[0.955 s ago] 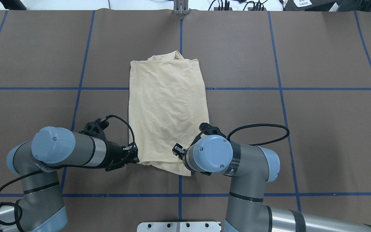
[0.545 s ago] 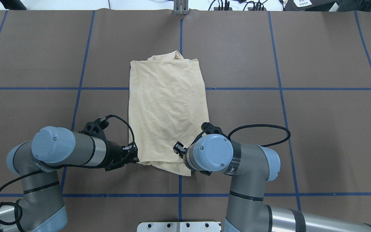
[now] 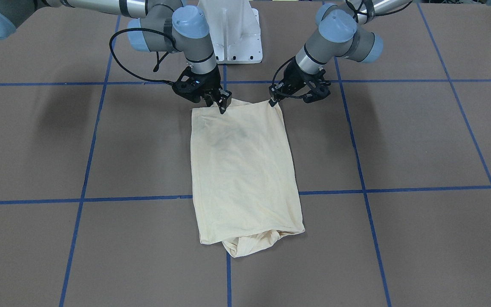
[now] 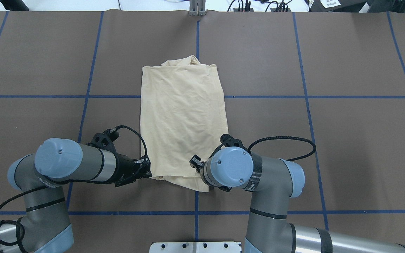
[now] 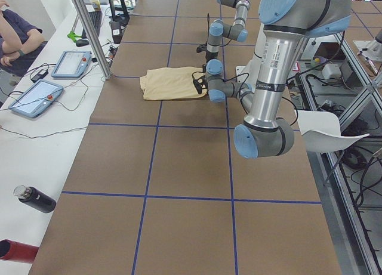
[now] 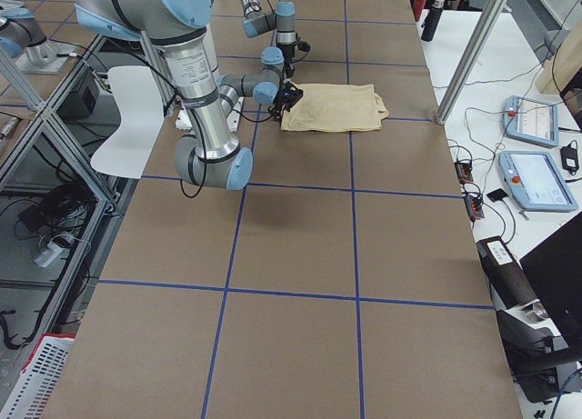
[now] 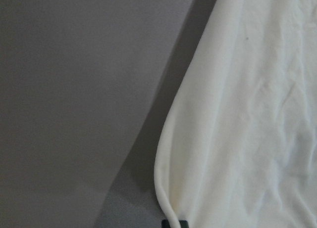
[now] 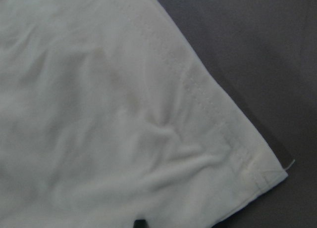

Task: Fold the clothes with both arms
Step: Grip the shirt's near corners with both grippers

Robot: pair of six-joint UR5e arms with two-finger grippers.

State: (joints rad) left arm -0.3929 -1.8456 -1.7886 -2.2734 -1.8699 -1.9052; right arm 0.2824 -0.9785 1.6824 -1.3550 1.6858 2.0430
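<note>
The pale cream-yellow shirt (image 4: 183, 116) lies folded into a long narrow rectangle at the table's middle, plain side up, with a bunched bit sticking out at its far end (image 3: 245, 245). My left gripper (image 3: 274, 101) is low at the shirt's near corner on my left and looks shut on its edge (image 7: 171, 208). My right gripper (image 3: 223, 105) is at the near corner on my right and is still open at the hemmed corner (image 8: 237, 159). In the overhead view the right wrist hides that gripper. Print and neck label are hidden.
The white pedestal base (image 3: 230, 30) stands just behind the grippers. Brown table with blue tape lines (image 4: 258, 96) stretches to both sides. A side bench holds tablets (image 5: 36, 99) and a black bottle (image 5: 36, 198). A metal pole (image 5: 89, 30) stands at the far edge.
My right wrist has hardly moved. The left arm and the shirt have not visibly moved.
</note>
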